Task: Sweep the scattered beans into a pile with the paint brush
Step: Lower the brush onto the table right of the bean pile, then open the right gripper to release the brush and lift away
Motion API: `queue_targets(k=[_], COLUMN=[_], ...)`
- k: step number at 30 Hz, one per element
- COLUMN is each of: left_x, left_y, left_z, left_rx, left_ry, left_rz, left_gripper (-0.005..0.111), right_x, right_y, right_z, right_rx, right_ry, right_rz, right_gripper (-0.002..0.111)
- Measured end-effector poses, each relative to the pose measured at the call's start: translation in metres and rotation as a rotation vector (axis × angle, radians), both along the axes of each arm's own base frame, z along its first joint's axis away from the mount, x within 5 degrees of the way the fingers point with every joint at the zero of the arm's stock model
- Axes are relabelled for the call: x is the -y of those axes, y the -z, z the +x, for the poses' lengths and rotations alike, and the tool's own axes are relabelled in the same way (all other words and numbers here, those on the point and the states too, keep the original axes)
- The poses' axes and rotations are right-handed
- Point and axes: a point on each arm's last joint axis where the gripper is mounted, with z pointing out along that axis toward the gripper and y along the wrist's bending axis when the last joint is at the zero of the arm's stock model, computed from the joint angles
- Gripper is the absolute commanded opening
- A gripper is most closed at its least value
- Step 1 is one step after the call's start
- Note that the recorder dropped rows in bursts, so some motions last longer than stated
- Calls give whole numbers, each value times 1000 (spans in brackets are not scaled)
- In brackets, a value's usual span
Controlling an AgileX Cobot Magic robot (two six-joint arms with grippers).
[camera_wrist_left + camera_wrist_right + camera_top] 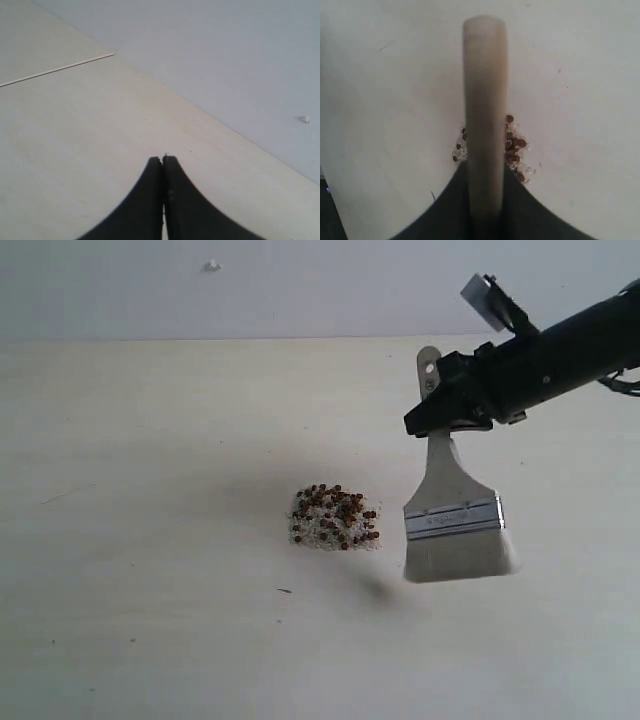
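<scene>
The dark reddish-brown beans (335,517) lie gathered in one compact pile with whitish grains on the pale table. My right gripper (447,418) is shut on the paint brush (455,525) by its wooden handle, and the brush hangs bristles-down just right of the pile, slightly above the table. In the right wrist view the brush (484,120) runs out edge-on from between the jaws and covers the middle of the beans (512,145). My left gripper (163,160) is shut and empty over bare table, out of the exterior view.
The table's far edge meets a plain grey-white wall (300,285). A thin pale strip (60,69) lies on the table in the left wrist view. A small dark speck (285,591) sits in front of the pile.
</scene>
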Motion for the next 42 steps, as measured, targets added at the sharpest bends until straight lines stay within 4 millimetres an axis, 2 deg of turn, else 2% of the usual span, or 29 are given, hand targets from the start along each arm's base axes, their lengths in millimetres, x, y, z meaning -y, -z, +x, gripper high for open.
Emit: queue_targets(k=[4, 10, 15, 17, 25, 29, 36, 42], left_x=[0, 0, 0, 0, 0, 0, 0, 0], left_y=[0, 0, 0, 0, 0, 0, 0, 0], left_z=[0, 0, 0, 0, 0, 0, 0, 0], left_rx=[0, 0, 0, 0, 0, 0, 0, 0], left_ry=[0, 0, 0, 0, 0, 0, 0, 0], left_rz=[0, 0, 0, 0, 0, 0, 0, 0], left_gripper=[0, 0, 0, 0, 0, 0, 0, 0], right_x=[-2, -3, -3, -3, -1, -1, 0, 1], right_y=[23, 40, 41, 41, 42, 43, 37, 12], right_z=[5, 9, 10, 10, 12, 13, 14, 14], right_rx=[-39, -52, -40, -38, -25, -20, -2, 46], right_ry=[16, 40, 46, 45, 60, 67, 79, 117], right_rz=[41, 62, 53, 53, 31, 23, 17, 14], right_gripper=[0, 0, 0, 4, 40, 52, 53, 53])
